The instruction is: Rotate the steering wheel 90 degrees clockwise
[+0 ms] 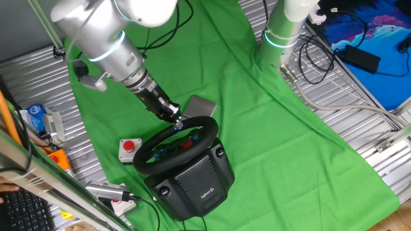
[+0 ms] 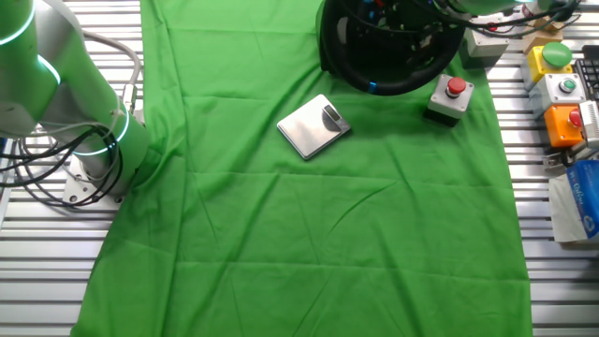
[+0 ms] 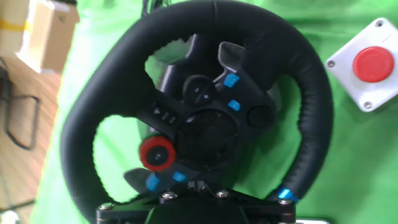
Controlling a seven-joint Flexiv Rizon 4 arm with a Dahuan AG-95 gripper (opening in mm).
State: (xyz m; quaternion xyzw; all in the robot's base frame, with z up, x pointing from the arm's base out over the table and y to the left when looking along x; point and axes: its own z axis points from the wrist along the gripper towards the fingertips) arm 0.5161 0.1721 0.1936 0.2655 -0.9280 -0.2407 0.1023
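Observation:
The black steering wheel [image 1: 207, 121] sits on its bulky black base [image 1: 196, 183] at the near end of the green cloth. It also shows in the other fixed view [image 2: 393, 86] and fills the hand view [image 3: 311, 93], with a red and several blue buttons on the hub. A blue mark on the rim [image 3: 284, 195] sits at the lower right. My gripper [image 1: 175, 120] hovers above the wheel. In the hand view the rim runs under the gripper body [image 3: 196, 208]; the fingers are hidden, and they seem shut.
A small grey box with a red push button [image 1: 130, 148] stands just left of the wheel [image 2: 449, 96] [image 3: 372, 65]. A flat silver plate [image 1: 200, 106] lies behind the wheel [image 2: 314, 126]. Several control boxes [image 2: 562, 89] line the table edge. A second arm's base [image 1: 282, 32] stands at the back.

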